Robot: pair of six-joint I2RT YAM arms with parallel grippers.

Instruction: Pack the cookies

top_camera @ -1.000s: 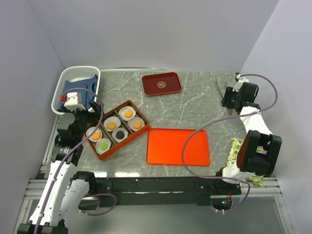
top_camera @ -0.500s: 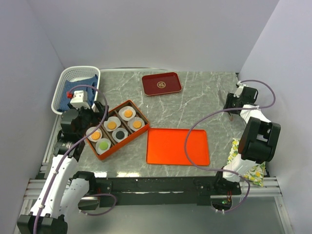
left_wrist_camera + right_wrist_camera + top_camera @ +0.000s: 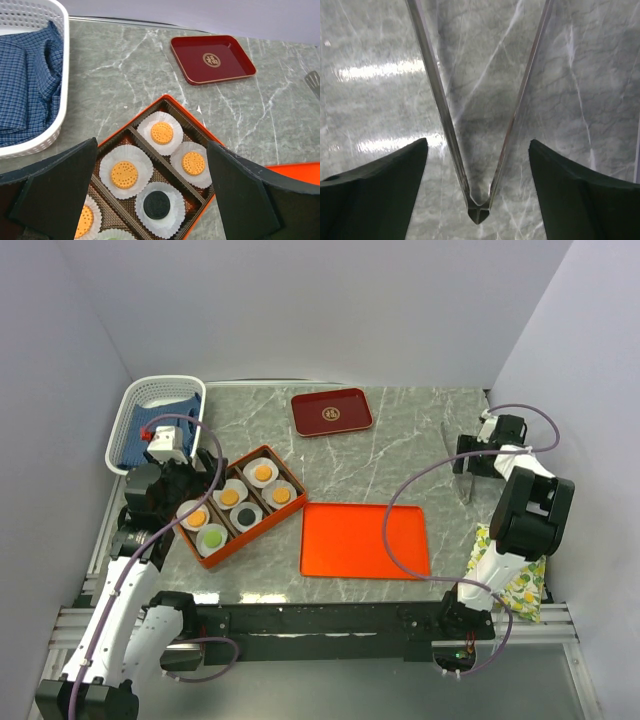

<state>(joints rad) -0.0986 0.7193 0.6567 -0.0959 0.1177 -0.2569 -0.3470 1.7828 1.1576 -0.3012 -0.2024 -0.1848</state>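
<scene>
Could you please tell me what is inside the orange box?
The orange box holds six paper cups, each with a cookie: four orange cookies, a black cookie, a green cookie. Whatever lies under the cups is covered.

Four cookies [image 3: 263, 472] are orange, one green, one black, on white paper cups [image 3: 150, 120] in an orange, brown-lined box [image 3: 262, 539]. The table [image 3: 400, 455] is grey veined marble. The dark-red tray [image 3: 352, 404] bears a gold emblem.

Six cookies [image 3: 229, 497]: four orange, one green, one black; one box [image 3: 257, 536], two trays [image 3: 365, 540], one basket [image 3: 165, 387]
</scene>
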